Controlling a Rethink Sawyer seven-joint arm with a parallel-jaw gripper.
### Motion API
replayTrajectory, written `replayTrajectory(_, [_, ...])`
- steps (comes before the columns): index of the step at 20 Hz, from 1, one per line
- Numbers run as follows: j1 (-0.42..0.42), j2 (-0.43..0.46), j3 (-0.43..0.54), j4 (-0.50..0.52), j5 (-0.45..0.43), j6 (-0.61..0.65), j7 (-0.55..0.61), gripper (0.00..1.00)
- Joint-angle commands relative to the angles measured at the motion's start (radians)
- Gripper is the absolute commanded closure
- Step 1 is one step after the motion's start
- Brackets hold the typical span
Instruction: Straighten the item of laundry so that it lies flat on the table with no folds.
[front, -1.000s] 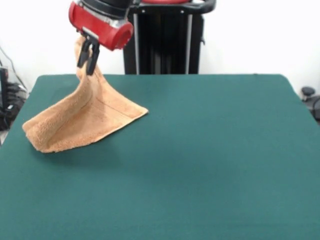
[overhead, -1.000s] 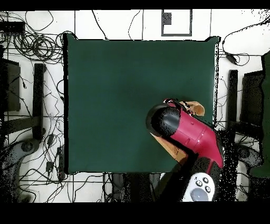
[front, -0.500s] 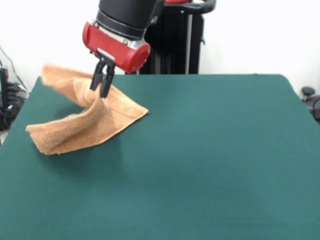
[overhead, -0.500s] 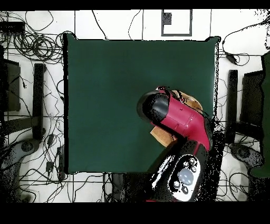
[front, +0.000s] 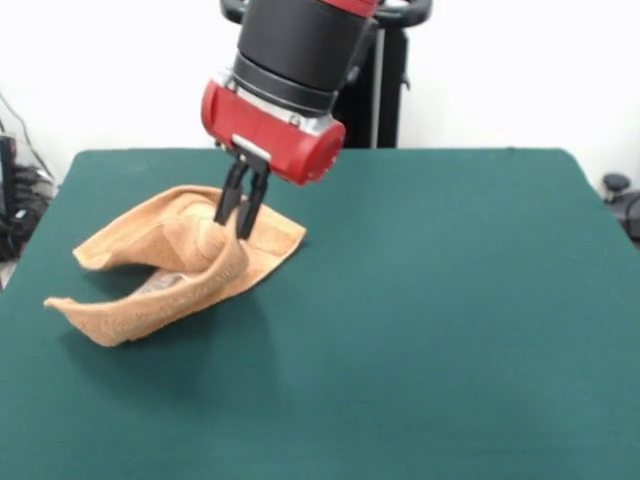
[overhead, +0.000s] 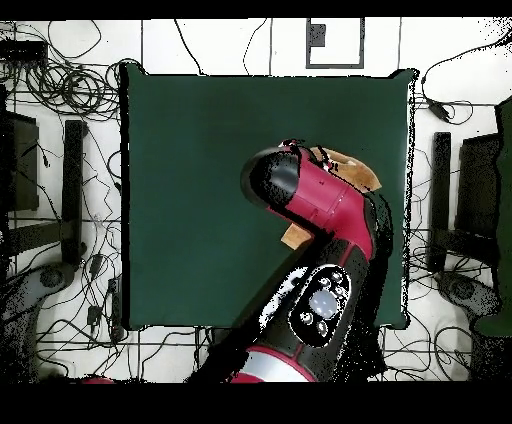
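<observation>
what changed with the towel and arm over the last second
The gripper, shut on the towel, came down and moved toward the table's middle, dragging the lifted part along. The towel dropped from a raised peak to a low, curled fold. It is still gripped and not flat.

Sawyer arm: glossy black cylindrical wrist section above a red rounded collar with a silver seam between them. A small light plate sits on the collar's underside. Black two-fingered gripper (front: 243, 212) with slim, tapered fingers. Overhead: red link (overhead: 325, 205) with black domed end cap; lower black segment carries a grey button cluster.
</observation>
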Motion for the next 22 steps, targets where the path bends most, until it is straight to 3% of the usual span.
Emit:
replayTrajectory(1, [0.071, 0.104, 0.015, -0.152, 0.132, 0.077, 0.437, 1.00])
replayTrajectory(5, [0.136, 0.195, -0.124, -0.250, 0.176, 0.224, 0.597, 1.00])
replayTrajectory(9, [0.166, 0.272, -0.198, -0.319, 0.221, 0.276, 0.730, 1.00])
replayTrajectory(18, [0.114, 0.360, -0.183, -0.543, 0.265, 0.307, 0.842, 1.00])
replayTrajectory(21, [0.094, 0.417, -0.273, -0.696, 0.268, 0.451, 0.946, 1.00])
replayTrajectory(22, [0.091, 0.442, -0.349, -0.752, 0.265, 0.540, 1.007, 1.00])
